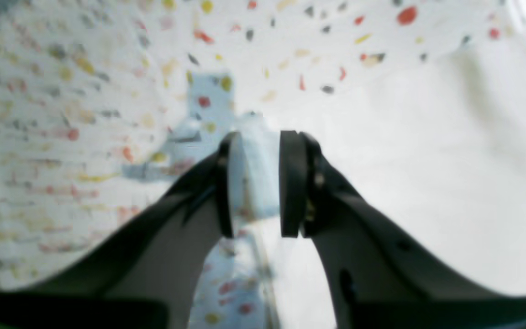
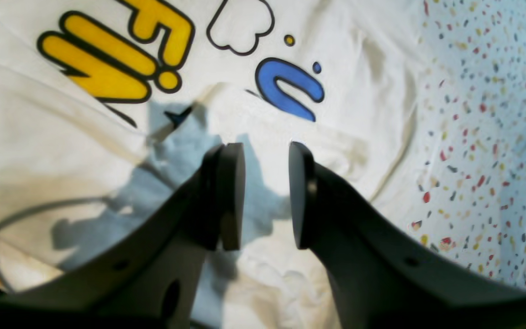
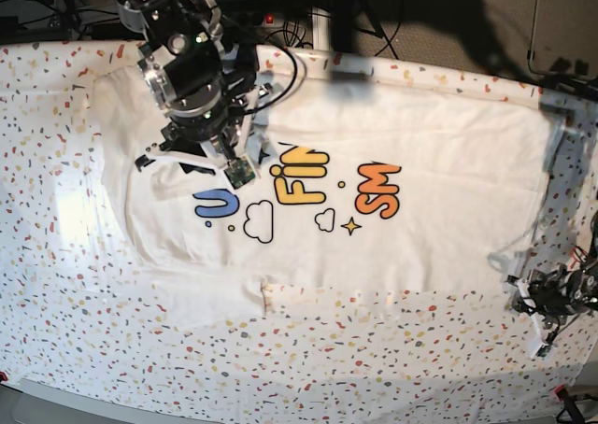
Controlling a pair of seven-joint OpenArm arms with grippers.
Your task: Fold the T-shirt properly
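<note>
The white T-shirt [image 3: 439, 162] lies spread print-up across the speckled tablecloth [image 3: 374, 368]. My right arm [image 3: 192, 69] hangs over the shirt's left part and hides some of the lettering. In the right wrist view my right gripper [image 2: 265, 146] is part open well above the T-shirt [image 2: 359, 91], near the blue "U" [image 2: 290, 87], with nothing between its fingers. My left gripper [image 3: 523, 293] is low at the shirt's lower right corner. In the blurred left wrist view, the left gripper [image 1: 258, 137] has its jaws apart astride the edge of the T-shirt [image 1: 427, 160].
Speckled tablecloth [image 2: 486, 137] shows on every side of the shirt. Cables and dark equipment [image 3: 374, 13] sit behind the table's back edge. Grey shadows fall on the right end. The table's front edge [image 3: 280, 415] runs along the bottom.
</note>
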